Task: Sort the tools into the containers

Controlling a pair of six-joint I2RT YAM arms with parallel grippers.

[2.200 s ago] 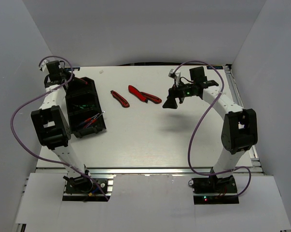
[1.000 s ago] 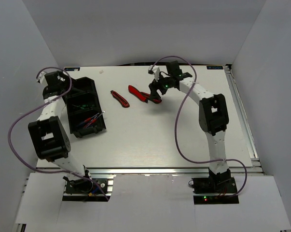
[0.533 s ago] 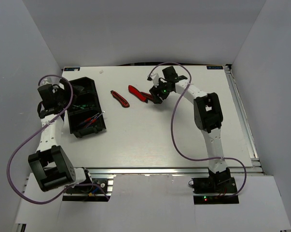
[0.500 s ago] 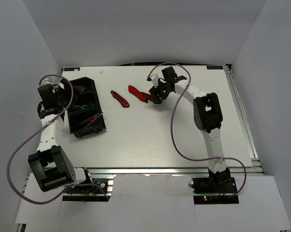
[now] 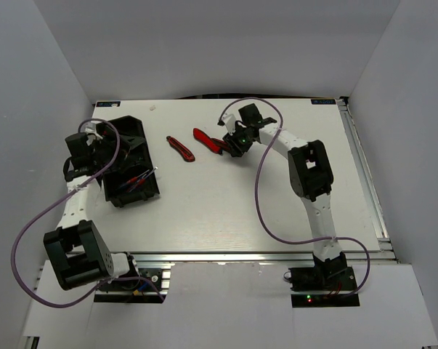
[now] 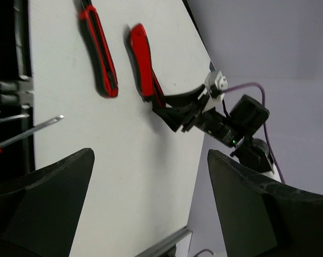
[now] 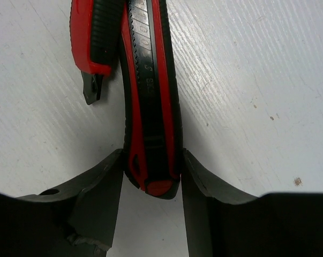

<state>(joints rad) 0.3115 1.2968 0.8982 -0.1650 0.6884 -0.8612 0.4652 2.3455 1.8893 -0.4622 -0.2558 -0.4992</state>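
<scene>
My right gripper (image 7: 152,160) is shut on the end of a red-and-black cutter (image 7: 150,96) that lies flat on the table; both fingers touch its sides. A second red-and-black tool (image 7: 94,37) lies just beside it. From above, the right gripper (image 5: 233,143) sits at the far middle of the table, next to that red tool (image 5: 204,138) and a red knife (image 5: 180,147). My left gripper (image 6: 150,209) is open and holds nothing. It hovers by the two black containers (image 5: 124,134), the nearer one (image 5: 149,190) holding thin screwdrivers (image 5: 140,178).
The left wrist view looks across the white table (image 6: 107,176) to the knife (image 6: 99,51), the red tool (image 6: 140,59) and the right gripper (image 6: 177,112). A container's edge (image 6: 6,91) with a screwdriver shaft (image 6: 32,126) shows at its left. Purple cables loop beside both arms.
The right gripper came down on the cutter's end and closed its fingers against it. The left arm drew back toward the near side, beside the containers, and opened wide.
</scene>
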